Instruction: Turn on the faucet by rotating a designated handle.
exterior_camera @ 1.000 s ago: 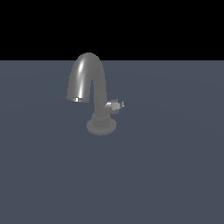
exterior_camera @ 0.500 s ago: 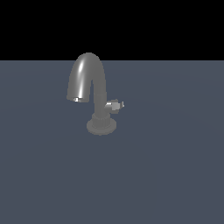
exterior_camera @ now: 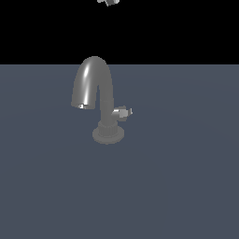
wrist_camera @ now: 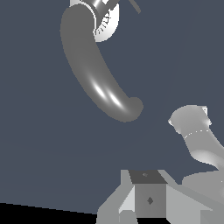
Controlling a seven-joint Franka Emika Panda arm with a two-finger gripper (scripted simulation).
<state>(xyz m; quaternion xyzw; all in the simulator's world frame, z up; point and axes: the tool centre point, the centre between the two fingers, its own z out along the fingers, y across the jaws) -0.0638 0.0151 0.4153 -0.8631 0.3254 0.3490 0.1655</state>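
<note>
- The faucet [exterior_camera: 99,100] stands upright on a flat, dark blue-grey floor [exterior_camera: 186,186], a little toward the exterior view's left of centre.
- Its round ringed base [exterior_camera: 108,134] sits flat on that floor; the stem rises from it and arches over into a thick gooseneck spout [exterior_camera: 88,77].
- The spout mouth faces down on the exterior view's left side of the stem and hangs well above the floor.
- The handle [exterior_camera: 123,112] sticks out sideways from the lower stem toward the exterior view's right, just above the base. Its light, silvery tip points away from the stem.
- Nothing touches the handle.
- My gripper [exterior_camera: 108,2] shows in the exterior view only as a small light fragment at the very top edge, high above the faucet and well apart from it.
- I cannot tell from either view how wide my jaws stand; too little of them is visible.
- In the wrist view, a grey blocky part of my own hardware [wrist_camera: 148,199] fills the lower edge. I cannot tell whether it is a finger or the mount.
- The wrist view looks down on the faucet [wrist_camera: 94,78]: the arched spout runs across the frame as a dark glossy tube.
- A lighter grey curved tube [wrist_camera: 199,140] lies beside the spout's end in the wrist view; I cannot tell what it is.
</note>
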